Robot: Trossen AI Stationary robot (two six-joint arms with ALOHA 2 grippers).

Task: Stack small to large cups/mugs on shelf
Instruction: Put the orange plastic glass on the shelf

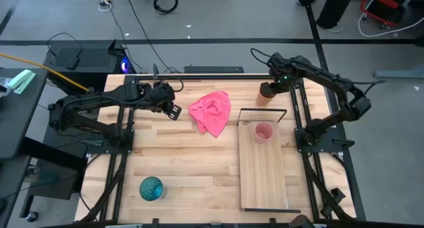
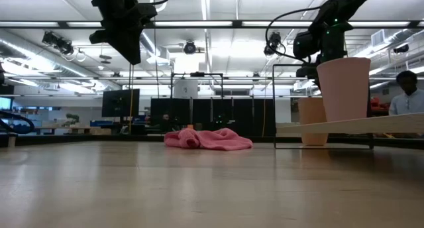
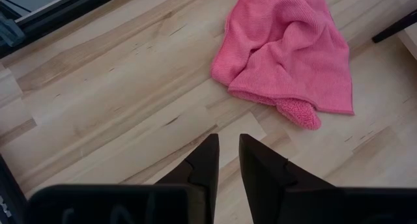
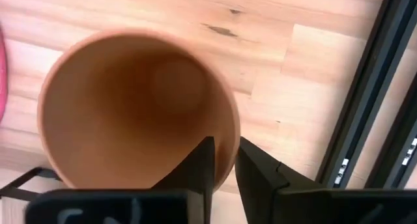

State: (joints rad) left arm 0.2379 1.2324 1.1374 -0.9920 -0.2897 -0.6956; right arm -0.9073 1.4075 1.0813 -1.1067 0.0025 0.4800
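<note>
The orange-brown cup (image 1: 265,98) stands upright on the tabletop just beyond the shelf's wire frame (image 1: 262,111). My right gripper (image 1: 268,90) is closing on its rim from above. The pale pink cup (image 1: 264,132) stands upright on the far end of the light wooden shelf (image 1: 265,181). The teal cup (image 1: 151,188) stands on the tabletop near the front left. My left gripper (image 1: 175,112) hangs slightly open and empty, high above the table left of the pink cloth (image 1: 212,112). My right gripper straddles the orange-brown cup's rim wall (image 4: 226,140), one finger (image 4: 201,160) inside the cup and one (image 4: 259,173) outside. The fingers come from above, pointing down. The cup is upright, and its base looks level with the tabletop in the low view (image 2: 311,140).
The pink cloth (image 3: 287,48) lies crumpled on the tabletop between the two arms. Black frame rails (image 4: 365,120) run along the table's right side close to the orange-brown cup. Bare board lies on the shelf nearer than the pink cup.
</note>
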